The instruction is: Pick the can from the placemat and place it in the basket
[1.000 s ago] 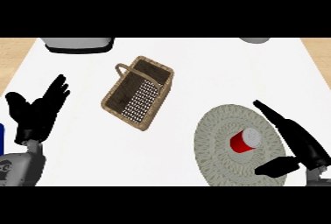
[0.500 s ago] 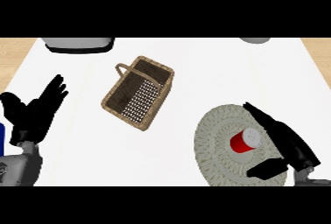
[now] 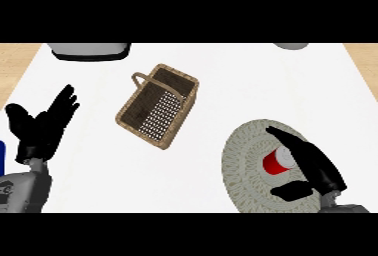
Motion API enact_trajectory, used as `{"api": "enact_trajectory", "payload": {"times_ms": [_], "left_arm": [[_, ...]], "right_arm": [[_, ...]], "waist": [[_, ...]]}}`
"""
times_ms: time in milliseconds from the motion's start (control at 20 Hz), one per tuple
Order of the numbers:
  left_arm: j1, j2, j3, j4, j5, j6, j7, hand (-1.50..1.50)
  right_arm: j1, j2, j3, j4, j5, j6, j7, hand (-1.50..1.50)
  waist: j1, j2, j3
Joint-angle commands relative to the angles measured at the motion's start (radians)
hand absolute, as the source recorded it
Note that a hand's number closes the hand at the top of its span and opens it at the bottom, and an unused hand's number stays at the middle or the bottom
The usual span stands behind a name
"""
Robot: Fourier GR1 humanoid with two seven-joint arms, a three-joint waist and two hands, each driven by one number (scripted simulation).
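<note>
Right hand open over the can on the placemat

By the worktop's (image 3: 221, 70) near right corner, the right hand (image 3: 323, 174) stretches straight fingers beside the red can (image 3: 275, 163) on the round woven placemat (image 3: 242, 167), grasping nothing. At the left edge the left hand (image 3: 40, 131) rests open. Farther in sits the wicker basket (image 3: 182, 112).

One red cylindrical can (image 3: 277, 162), one round woven cream placemat (image 3: 245, 167) and one brown wicker basket (image 3: 158, 111) share one white table (image 3: 229, 75) with two black hands: left hand (image 3: 41, 131), right hand (image 3: 315, 164).
</note>
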Motion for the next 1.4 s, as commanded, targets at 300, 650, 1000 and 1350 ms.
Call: {"api": "enact_trajectory", "payload": {"times_ms": [300,650,1000,1350], "left_arm": [[0.012,-0.037,-0.016,-0.048,-0.037,0.015,-0.002,0.0],[0.0,-0.028,0.001,-0.013,-0.032,0.005,0.016,0.0],[-0.049,-0.033,-0.035,-0.002,-0.03,-0.033,0.012,0.0],[-0.066,-0.044,-0.054,0.004,-0.031,-0.043,0.016,0.0]], "right_arm": [[-0.035,0.052,0.105,0.139,0.173,-0.092,-0.047,1.5],[-0.005,0.202,0.25,0.026,0.283,-0.097,0.135,1.5],[-0.148,0.239,0.447,0.047,0.226,-0.18,0.409,1.5],[-0.248,0.241,0.577,-0.055,0.113,-0.403,0.587,1.5]], "waist": [[0.004,0.0,0.0],[0.003,-0.004,-0.001],[0.108,0.003,-0.006],[0.147,-0.003,0.003]]}}
